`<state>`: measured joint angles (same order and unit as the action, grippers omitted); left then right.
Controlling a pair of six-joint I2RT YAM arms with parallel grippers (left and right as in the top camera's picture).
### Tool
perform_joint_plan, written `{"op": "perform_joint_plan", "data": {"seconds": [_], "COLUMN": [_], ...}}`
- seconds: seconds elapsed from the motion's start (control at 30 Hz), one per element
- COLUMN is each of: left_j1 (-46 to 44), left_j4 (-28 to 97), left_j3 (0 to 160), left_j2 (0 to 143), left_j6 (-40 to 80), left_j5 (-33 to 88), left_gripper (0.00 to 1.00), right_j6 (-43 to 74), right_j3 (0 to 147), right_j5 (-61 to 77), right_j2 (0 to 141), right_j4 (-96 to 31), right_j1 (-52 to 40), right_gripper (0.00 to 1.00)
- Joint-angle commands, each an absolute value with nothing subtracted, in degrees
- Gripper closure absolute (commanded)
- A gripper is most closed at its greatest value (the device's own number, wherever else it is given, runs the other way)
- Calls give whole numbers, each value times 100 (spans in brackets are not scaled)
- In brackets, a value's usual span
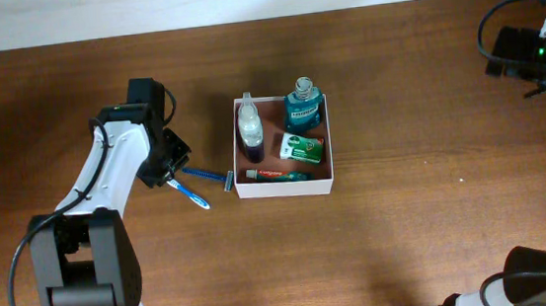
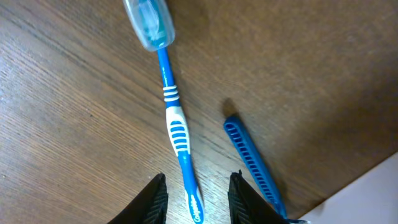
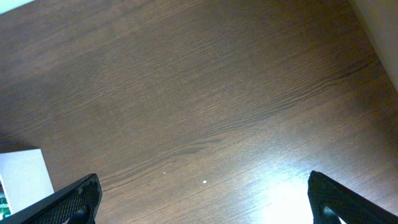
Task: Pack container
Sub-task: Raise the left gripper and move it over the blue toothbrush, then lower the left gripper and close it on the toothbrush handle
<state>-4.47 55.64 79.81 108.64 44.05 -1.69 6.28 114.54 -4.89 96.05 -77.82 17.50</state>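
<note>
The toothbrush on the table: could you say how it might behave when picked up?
The toothbrush looks slim, stiff and light. Pinched at its tail, where the left gripper straddles it, it may droop head-down. Its clear cap might slip off.

Dim, warm, uneven light. Glare patch on table [image 3: 286, 199] in right wrist view. Left gripper [image 2: 196, 193] fingers dark, defocused.

One container [image 1: 286, 188], six toiletries [image 1: 304, 111]

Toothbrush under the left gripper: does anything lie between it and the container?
Yes. The razor lies between the toothbrush and the left wall of the container, its head close to that wall. Nothing else visible is in the way.
</note>
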Motion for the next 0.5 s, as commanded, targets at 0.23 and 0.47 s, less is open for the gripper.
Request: {"op": "perform_joint_plan", "data": {"seconds": [0.23, 0.47], "left_j1": [-443, -443], "left_j4": [5363, 5352], "left_j3": [7872, 7872], "left_j2": [10879, 10879], "left_j6": [4480, 4482], "left_j5": [-134, -303], "left_gripper": [66, 66], "right_j6": [694, 694], "right_j3": [11493, 11493], "right_j5": [-458, -458], "right_j2": [9638, 9638], "right_j4": [-7773, -7773], "right_j1": [1769, 1769], "right_gripper": [1, 1]}}
